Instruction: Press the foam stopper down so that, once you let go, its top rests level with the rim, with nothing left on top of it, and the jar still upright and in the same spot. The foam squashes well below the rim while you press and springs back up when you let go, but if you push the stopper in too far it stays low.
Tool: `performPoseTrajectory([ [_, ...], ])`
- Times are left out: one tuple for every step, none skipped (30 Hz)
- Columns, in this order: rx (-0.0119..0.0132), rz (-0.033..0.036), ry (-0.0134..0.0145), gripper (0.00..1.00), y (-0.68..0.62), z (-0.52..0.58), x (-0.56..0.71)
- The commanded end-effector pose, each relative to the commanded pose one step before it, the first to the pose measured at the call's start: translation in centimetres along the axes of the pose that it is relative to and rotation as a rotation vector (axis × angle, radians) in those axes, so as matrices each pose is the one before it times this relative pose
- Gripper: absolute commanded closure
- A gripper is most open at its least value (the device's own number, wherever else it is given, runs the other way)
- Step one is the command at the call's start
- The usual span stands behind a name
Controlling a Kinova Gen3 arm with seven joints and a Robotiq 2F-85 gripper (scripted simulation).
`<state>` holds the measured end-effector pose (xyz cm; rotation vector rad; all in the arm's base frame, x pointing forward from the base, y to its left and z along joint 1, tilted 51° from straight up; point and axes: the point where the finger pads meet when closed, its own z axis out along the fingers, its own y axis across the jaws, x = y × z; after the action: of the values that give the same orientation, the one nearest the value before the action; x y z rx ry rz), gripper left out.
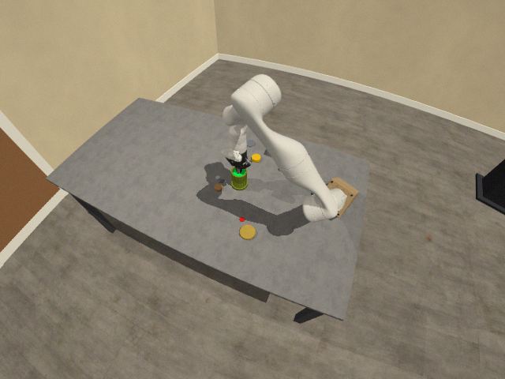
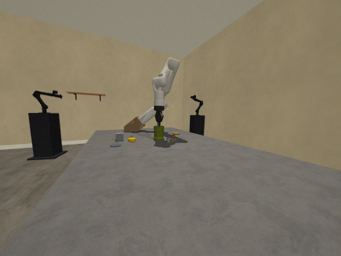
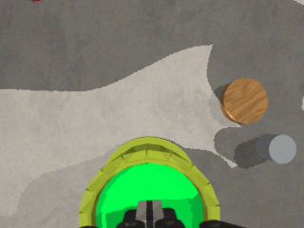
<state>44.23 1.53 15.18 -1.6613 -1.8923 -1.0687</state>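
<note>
An olive-green jar [image 1: 239,179] stands upright near the middle of the table; it also shows in the exterior view [image 2: 158,132] and in the wrist view [image 3: 149,182]. A bright green foam stopper [image 3: 149,195] fills its mouth, and its top lies inside the rim. My gripper [image 3: 150,214] [image 1: 241,166] is shut with nothing between the fingers. It points straight down and its fingertips are at the jar's mouth, on the stopper. In the exterior view the gripper [image 2: 159,121] meets the jar's top.
A brown wooden disc [image 3: 243,101] and a small grey cylinder [image 3: 281,148] lie close beside the jar. Yellow discs [image 1: 247,232] [image 1: 256,157], a small red dot [image 1: 241,219], a grey cube [image 2: 119,136] and a flat grey disc [image 2: 115,145] lie farther off. The arm's wooden base [image 1: 342,196] is at the table's right.
</note>
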Motion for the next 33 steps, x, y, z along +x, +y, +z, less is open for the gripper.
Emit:
performPoseTrajectory([
  [0.00100,-0.00050,0.00182,1.00,-0.003,0.112,0.060],
  [0.00000,0.00000,0.00000,1.00,0.000,-0.008,0.000],
  [0.00000,0.00000,0.00000,1.00,0.000,-0.020,0.000],
  [0.00000,0.00000,0.00000,1.00,0.000,-0.036,0.000],
  [0.00000,0.00000,0.00000,1.00,0.000,-0.056,0.000],
  [0.00000,0.00000,0.00000,1.00,0.000,-0.079,0.000],
  [0.00000,0.00000,0.00000,1.00,0.000,-0.103,0.000],
  [0.00001,0.00000,-0.00001,1.00,-0.001,-0.128,0.000],
  [0.00000,0.00000,0.00000,1.00,0.000,-0.153,0.000],
  [0.00000,0.00000,0.00000,1.00,0.000,-0.178,0.000],
  [0.00001,0.00000,-0.00001,1.00,0.000,-0.202,0.000],
  [-0.00001,0.00000,0.00001,1.00,0.001,-0.224,0.000],
  [0.00001,0.00000,-0.00001,1.00,0.000,-0.245,0.000],
  [0.00000,0.00000,0.00000,1.00,0.000,-0.262,0.000],
  [0.00000,0.00000,0.00000,1.00,0.000,0.000,0.000],
  [0.00000,0.00000,0.00000,1.00,0.000,0.000,0.000],
  [0.00000,0.00000,0.00000,1.00,0.000,-0.277,0.000],
  [0.00000,0.00000,0.00000,1.00,0.000,-0.289,0.000],
  [-0.00001,0.00000,0.00000,1.00,0.000,-0.298,0.000],
  [0.00000,0.00000,0.00000,1.00,0.000,-0.303,0.000],
  [0.00000,0.00000,0.00000,1.00,0.000,-0.305,0.000],
  [0.00000,0.00000,0.00000,1.00,0.000,-0.303,0.000],
  [0.00000,0.00000,0.00000,1.00,0.000,-0.297,0.000],
  [0.00000,0.00000,0.00000,1.00,0.000,-0.288,0.000],
  [0.00000,0.00000,0.00000,1.00,0.000,-0.276,0.000],
  [0.00001,0.00000,-0.00001,1.00,0.000,-0.261,0.000],
  [-0.00001,0.00000,0.00001,1.00,0.001,-0.243,0.000],
  [0.00001,0.00000,-0.00001,1.00,-0.001,-0.223,0.000],
  [-0.00001,0.00000,0.00001,1.00,0.001,-0.201,0.000],
  [0.00000,0.00000,0.00000,1.00,0.000,-0.177,0.000],
  [0.00000,0.00000,0.00000,1.00,0.000,-0.152,0.000],
  [0.00000,0.00000,0.00000,1.00,0.000,0.000,0.000],
  [0.00000,0.00000,0.00000,1.00,0.000,0.000,0.000],
])
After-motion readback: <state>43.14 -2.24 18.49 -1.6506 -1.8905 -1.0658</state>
